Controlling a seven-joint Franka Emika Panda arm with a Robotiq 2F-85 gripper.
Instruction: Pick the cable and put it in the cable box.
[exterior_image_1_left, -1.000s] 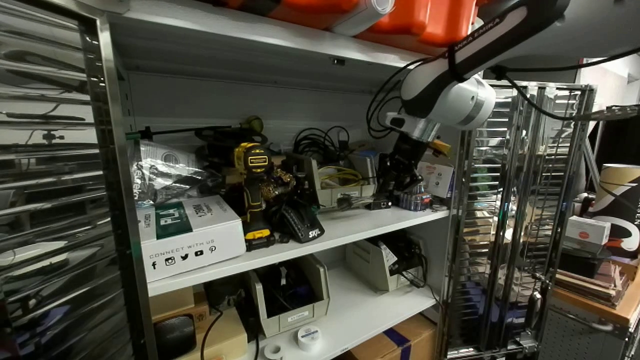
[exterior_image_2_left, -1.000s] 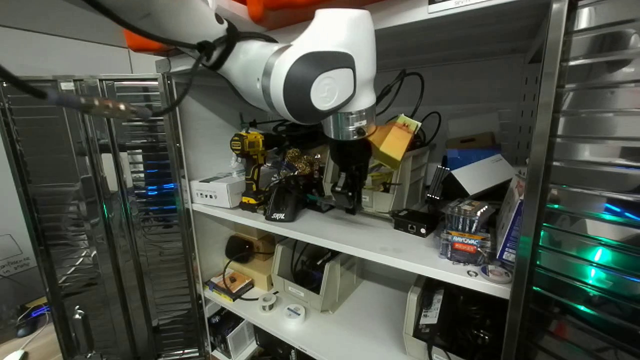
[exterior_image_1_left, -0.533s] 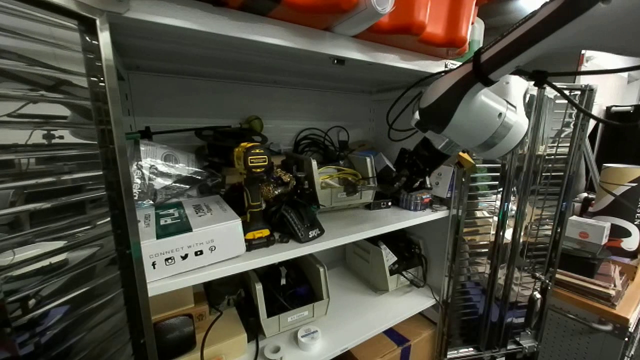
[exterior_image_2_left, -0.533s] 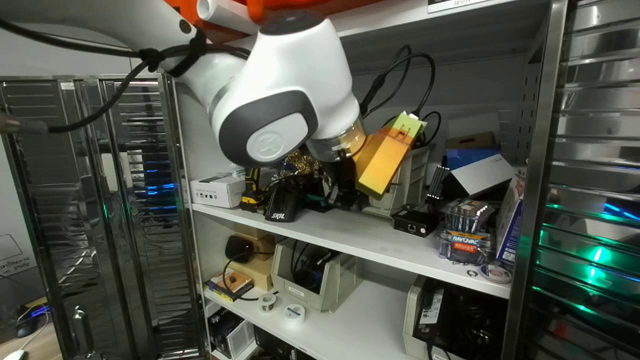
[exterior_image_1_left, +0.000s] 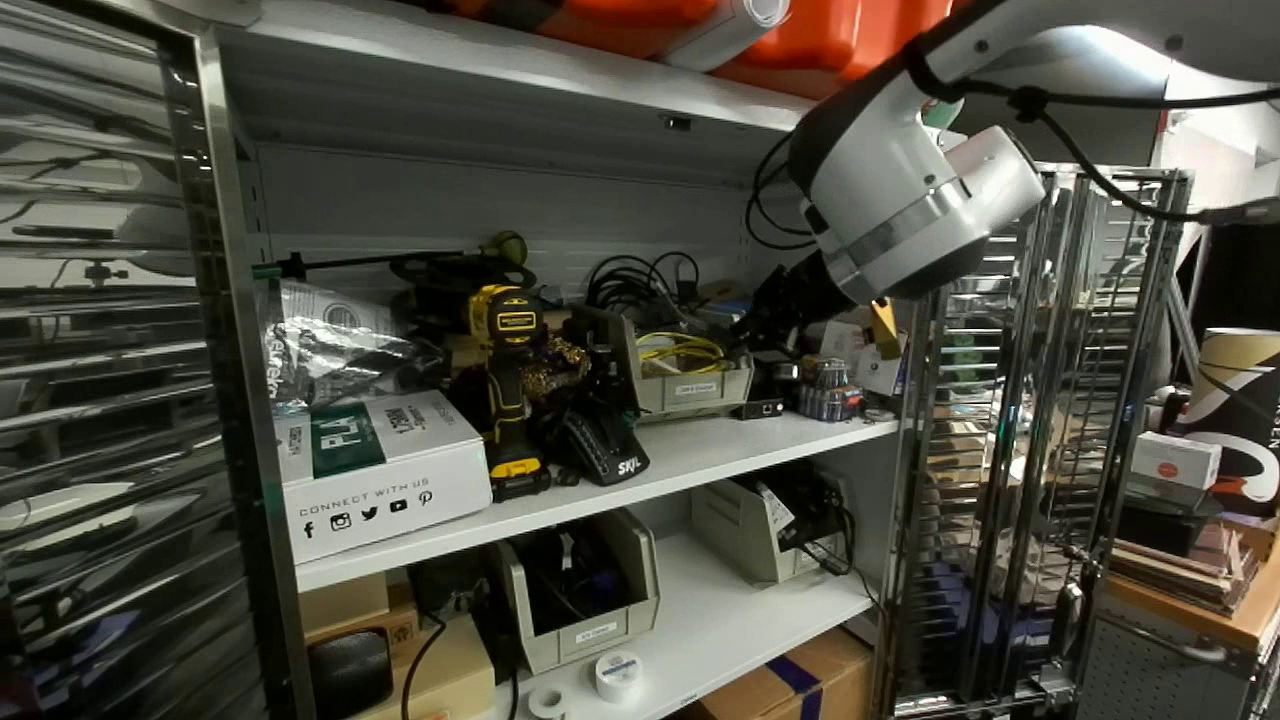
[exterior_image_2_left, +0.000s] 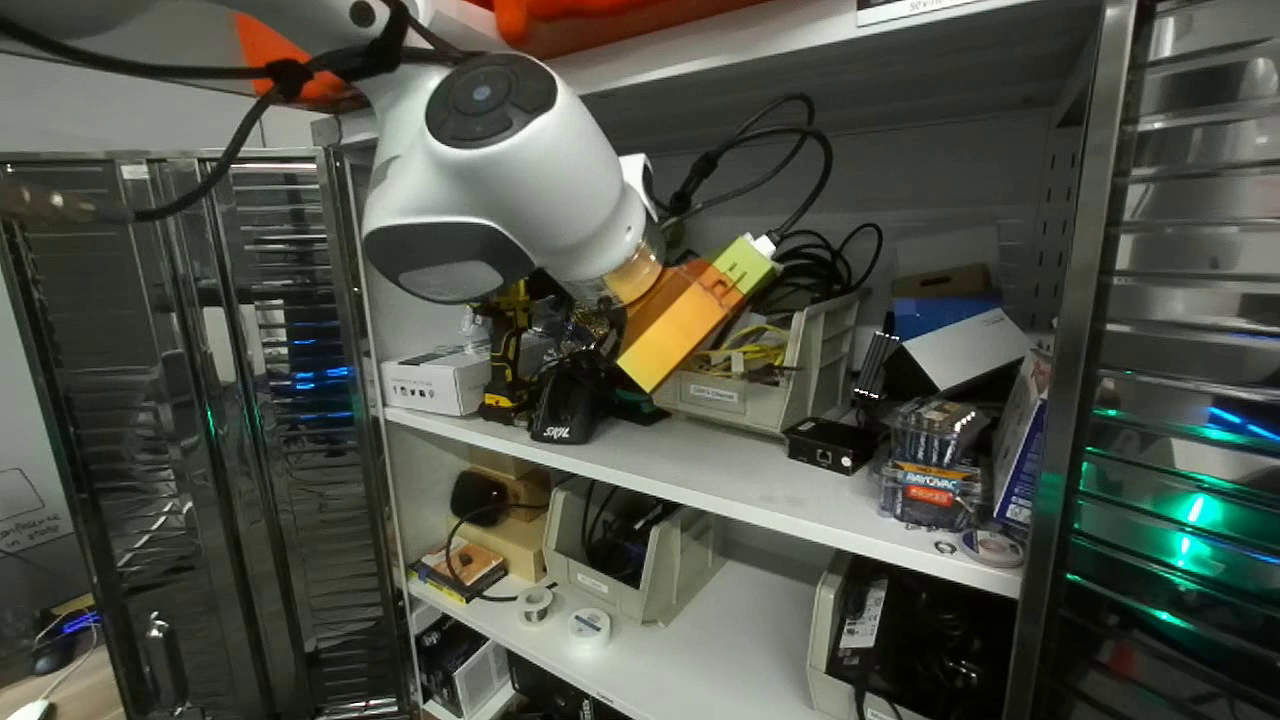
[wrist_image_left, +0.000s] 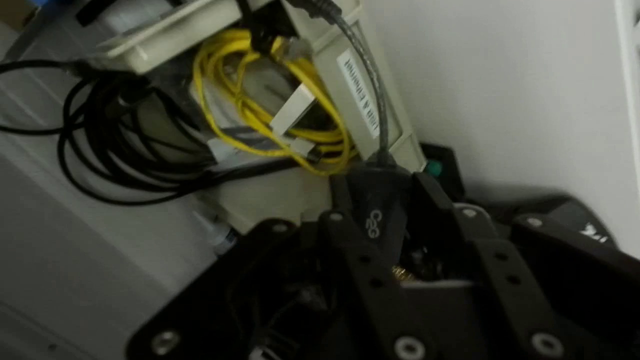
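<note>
The gripper is clamped on the cable, pinching its dark plug marked C2G, whose lower part fades into shadow. In the wrist view the cable rises toward twelve o'clock, then bends to eleven, its other end cut off at the top. It crosses in front of the cable box, whose label reads "USB & Ethernet"; whether they touch I can't make out from over here. A yellow coil sits in the box, near eleven o'clock from the plug. In an exterior view an orange block covers much of the gripper.
</note>
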